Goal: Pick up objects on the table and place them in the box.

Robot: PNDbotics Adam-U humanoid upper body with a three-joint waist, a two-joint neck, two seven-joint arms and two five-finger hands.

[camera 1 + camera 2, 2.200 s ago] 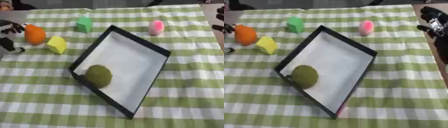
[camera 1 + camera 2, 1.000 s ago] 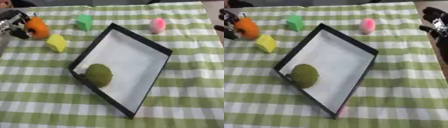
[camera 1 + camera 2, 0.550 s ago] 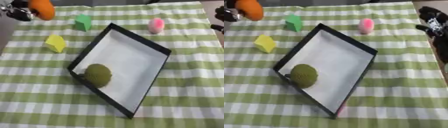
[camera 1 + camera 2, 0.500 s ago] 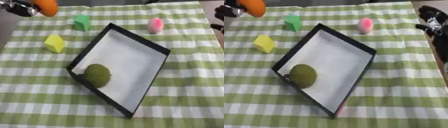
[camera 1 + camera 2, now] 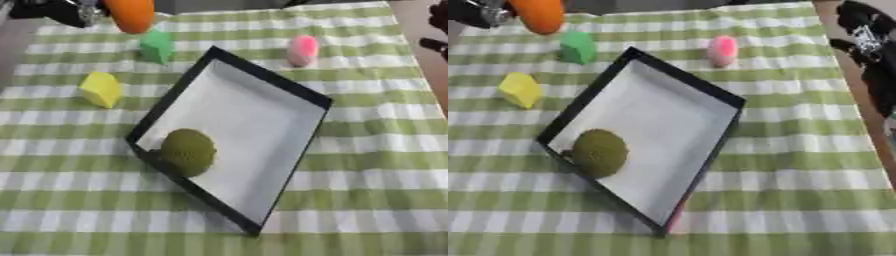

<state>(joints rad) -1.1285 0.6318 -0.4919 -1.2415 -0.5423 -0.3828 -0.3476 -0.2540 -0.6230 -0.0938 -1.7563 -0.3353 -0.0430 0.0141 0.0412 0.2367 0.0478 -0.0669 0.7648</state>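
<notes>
Now the left hand (image 5: pixel 66 10), fingers curled on the orange object (image 5: pixel 131 14), should carry it above the box (image 5: pixel 262 82) (clear of its rim) before letting go.

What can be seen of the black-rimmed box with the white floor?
The shallow rectangular box has thin black walls and a plain white floor. It lies open and lidless, turned askew on the green-and-white checked cloth. One dull green round object rests inside, against its near-left wall. Neither hand touches it. Its material cannot be told.
</notes>
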